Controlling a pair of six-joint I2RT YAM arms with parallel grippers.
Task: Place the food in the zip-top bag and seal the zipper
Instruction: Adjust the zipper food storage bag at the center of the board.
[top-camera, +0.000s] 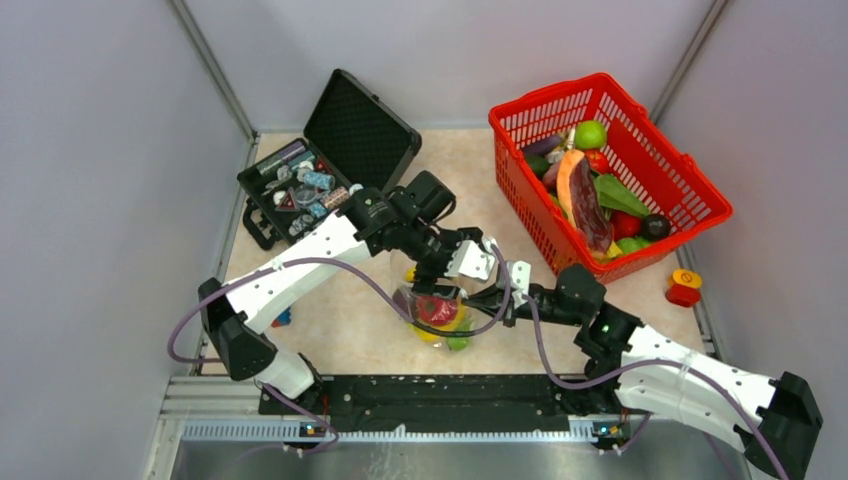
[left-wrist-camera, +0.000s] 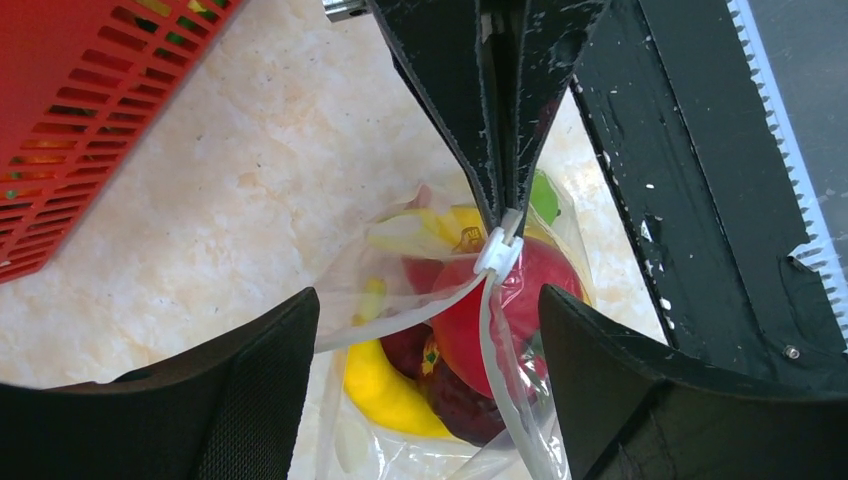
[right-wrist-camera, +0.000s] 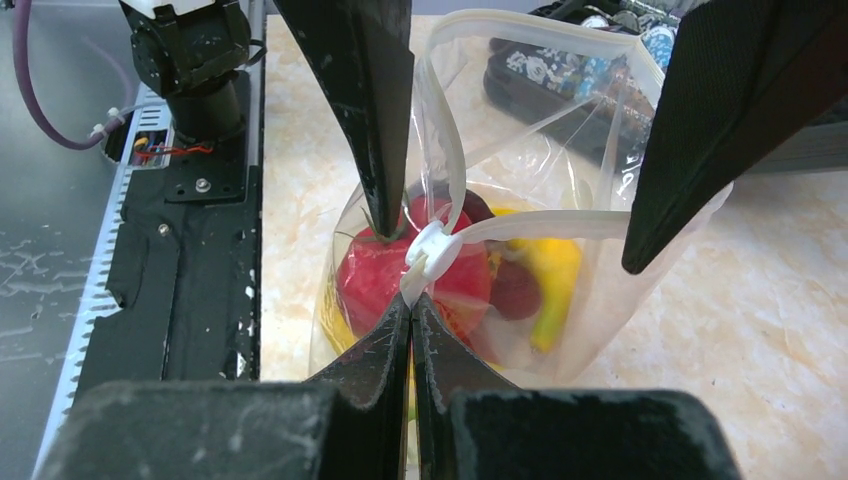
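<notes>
1. Jaws: your left gripper (left-wrist-camera: 428, 298) stands wide, one finger on each side of the bag (right-wrist-camera: 620, 300), and grips nothing. Your right gripper (right-wrist-camera: 412, 305) is pinched tight on the zipper (right-wrist-camera: 545, 222), right at the white slider (right-wrist-camera: 430, 252).
2. Bag position: it sits mid-table, just ahead of the black base rail (top-camera: 430, 392), upright with its mouth up. It is between the two grippers.
3. Contents: food (right-wrist-camera: 365, 275) shows through the clear wall. There is a red fruit, a banana (right-wrist-camera: 555, 275), a dark purple piece and a green one. Judged: loading is at least partly done.
4. Zipper state: beyond the slider the two strips part into a wide loop, so the mouth gapes. Judged: the slider sits at one end of its run and sealing has hardly begun.
5. Right side: the red basket (top-camera: 545, 97) stands at the far right, well apart from the bag. It holds plenty more produce, a lime (top-camera: 590, 133) among it. Whether you intend those pieces for this bag cannot be told from here.
6. Outstanding: the full zipper run remains to be closed. Judged: your left gripper needs a hold on the bag before the slider will travel.
</notes>
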